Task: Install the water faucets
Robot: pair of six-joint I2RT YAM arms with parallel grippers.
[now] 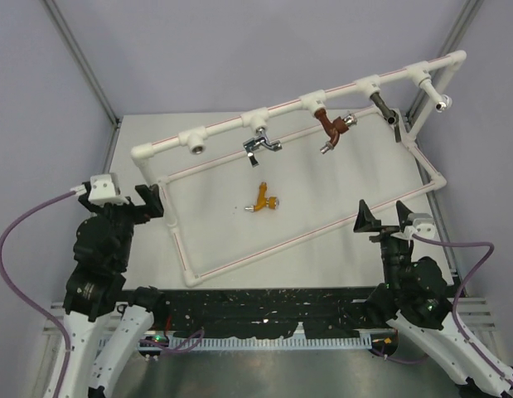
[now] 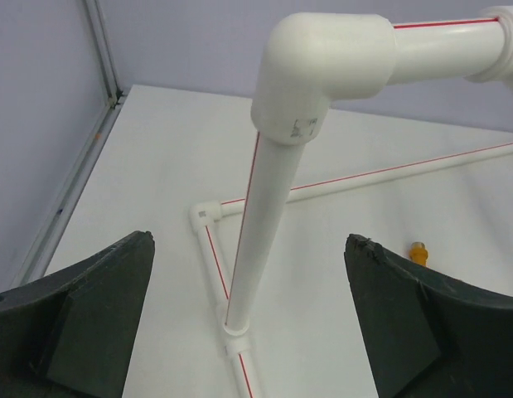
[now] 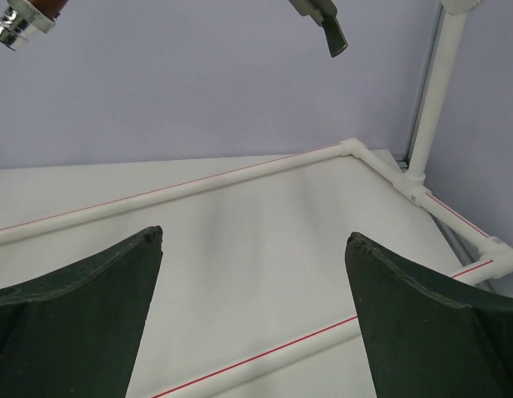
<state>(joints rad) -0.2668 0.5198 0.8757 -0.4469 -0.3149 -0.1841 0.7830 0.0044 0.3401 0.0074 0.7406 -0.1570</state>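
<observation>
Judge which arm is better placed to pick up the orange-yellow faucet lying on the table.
Left, probably. The orange-yellow faucet shows in the left gripper's wrist view, and an empty tee socket sits on that side. The right gripper's view misses it.

You're looking at a pipe frame [image 1: 306, 104] of smooth white plastic with a faint sheen and a thin red line along each tube. The chrome faucet [image 1: 258, 146] is mirror-bright metal. The red-brown faucet [image 1: 331, 127] has a duller coloured body and a polished metal tip. The dark grey faucet [image 1: 384, 107] looks matt, and the orange-yellow faucet [image 1: 263, 200] gives little shine. The table [image 1: 206, 166] is a plain matt white sheet. Your left gripper [image 2: 249, 242] and right gripper [image 3: 254, 236] are matt black, slightly rough at the edges.
</observation>
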